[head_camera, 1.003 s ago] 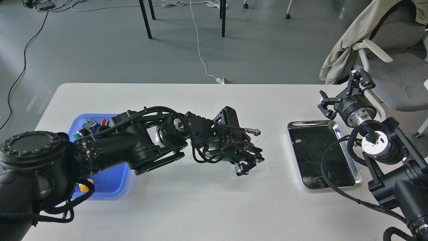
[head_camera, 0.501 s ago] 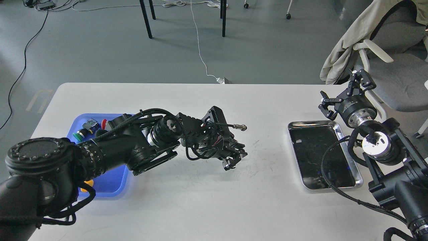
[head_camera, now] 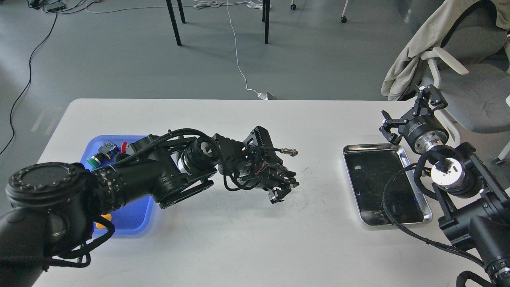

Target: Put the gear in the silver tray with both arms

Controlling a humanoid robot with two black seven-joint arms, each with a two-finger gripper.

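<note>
The silver tray (head_camera: 374, 147) lies on the white table at the right; its dark bottom holds nothing. My left arm reaches from the left across the blue tray (head_camera: 131, 217). My left gripper (head_camera: 283, 188) hangs over the bare middle of the table, pointing down and right. It is dark, and I cannot tell its fingers apart or see anything in them. My right gripper (head_camera: 410, 113) is open and empty, just behind the silver tray's far right corner. I cannot make out a gear anywhere; my left arm hides much of the blue tray.
The blue tray holds small parts, among them a green button (head_camera: 94, 160), a red part (head_camera: 124, 146) and a yellow one (head_camera: 102, 221). A chair with a beige jacket (head_camera: 422, 48) stands beyond the table's right end.
My left gripper drew back to the left, away from the silver tray, then edged slightly right again. My right gripper shifted a little down and stayed open.
</note>
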